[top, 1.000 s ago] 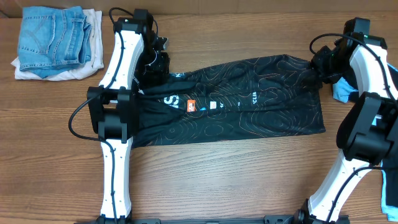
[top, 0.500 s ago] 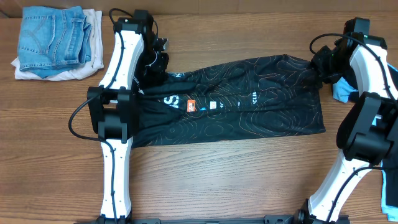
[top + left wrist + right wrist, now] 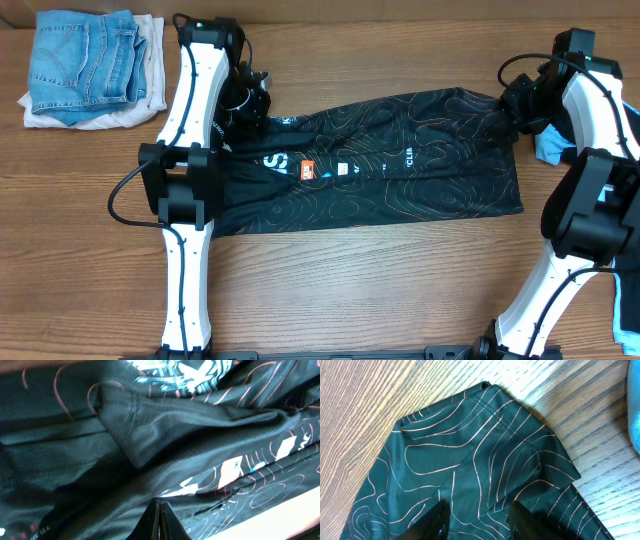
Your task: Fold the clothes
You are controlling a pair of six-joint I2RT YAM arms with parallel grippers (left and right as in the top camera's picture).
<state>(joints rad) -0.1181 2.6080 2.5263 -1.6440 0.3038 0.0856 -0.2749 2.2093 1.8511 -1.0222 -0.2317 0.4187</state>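
The jersey (image 3: 400, 180) is stretched toward the right edge of the table (image 3: 380, 290), one end beneath the closed, empty left gripper (image 3: 158, 514), while the right gripper (image 3: 479, 509) is held open over its corner, seemingly for grasping.

The black jersey (image 3: 400, 170) covered the middle of the worktop (image 3: 350, 290), stretched from 9 to 3 o'clock. Bare wood lay open in a broad band at 6 o'clock and a narrower one at 12 o'clock. A pile of folded jeans (image 3: 85, 65) filled the 10 o'clock corner. The left arm (image 3: 192, 100) lay across the jersey's 9 o'clock end. The right arm (image 3: 588, 100) and a light-blue garment (image 3: 550, 148) crowded 3 o'clock.
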